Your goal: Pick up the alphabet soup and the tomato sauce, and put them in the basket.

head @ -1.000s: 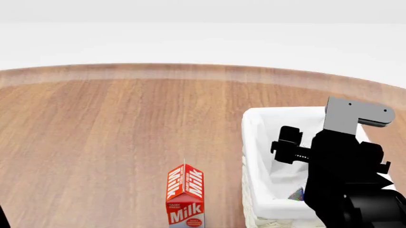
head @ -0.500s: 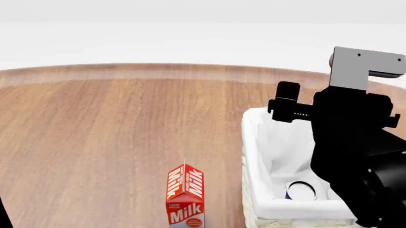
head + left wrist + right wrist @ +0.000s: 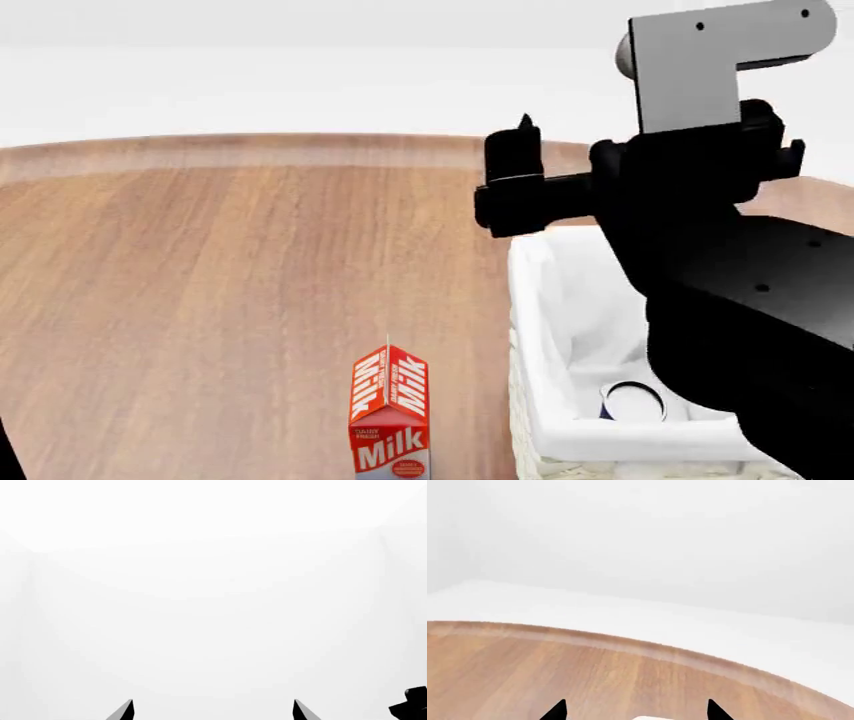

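The basket [image 3: 534, 300], cream wicker with a white liner, stands at the table's front right. A small can [image 3: 631, 401] with a silver end and dark blue side sits inside near its front wall; it looks like the alphabet soup. The tomato sauce is not in view. My right gripper [image 3: 514, 185] hangs open and empty above the basket's far left corner. In the right wrist view [image 3: 635, 712] its tips stand wide apart over the wooden table [image 3: 594, 675]. My left gripper [image 3: 213, 711] is open and empty, facing plain white, and is out of the head view.
A red and white milk carton [image 3: 390, 410] stands upright at the front, just left of the basket. The round wooden table [image 3: 240, 260] ends in a curved far edge. My right arm [image 3: 747, 290] hides the basket's right half.
My right gripper has risen out of the basket and moved up and to the left, open. The can stays behind in the basket.
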